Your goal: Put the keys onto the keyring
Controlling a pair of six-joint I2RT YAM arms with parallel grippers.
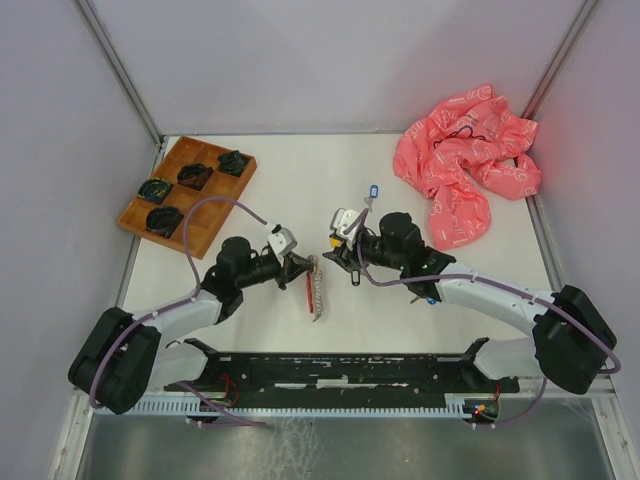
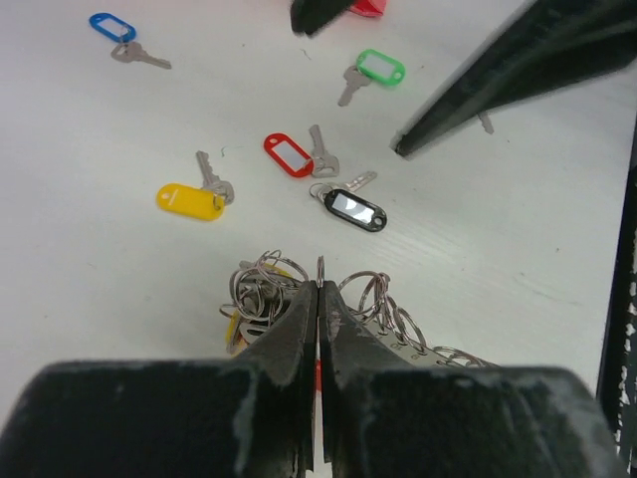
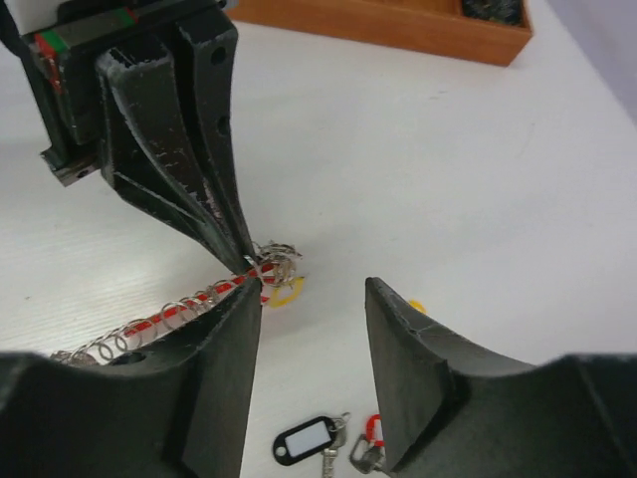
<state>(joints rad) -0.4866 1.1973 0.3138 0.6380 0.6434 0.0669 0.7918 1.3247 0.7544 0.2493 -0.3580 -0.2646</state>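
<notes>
The keyring (image 1: 316,290) hangs from my left gripper above mid-table, a red strip lined with silver rings (image 3: 179,311). My left gripper (image 2: 318,284) is shut on one upright ring at the ring cluster (image 2: 261,289). A yellow tag (image 3: 287,292) shows beside that cluster. My right gripper (image 3: 312,289) is open with nothing between its fingers, and its left finger (image 3: 224,378) is close beside the keyring. Loose keys lie beyond: blue-tagged (image 2: 111,26), green-tagged (image 2: 380,67), red-tagged (image 2: 288,155), yellow-tagged (image 2: 189,200) and black-tagged (image 2: 355,209). In the top view the left gripper (image 1: 303,266) and right gripper (image 1: 336,256) face each other.
A wooden tray (image 1: 140,212) holding dark coiled items stands at the back left. A crumpled pink cloth (image 1: 465,165) lies at the back right. A black rail (image 1: 340,365) runs along the near edge between the arm bases.
</notes>
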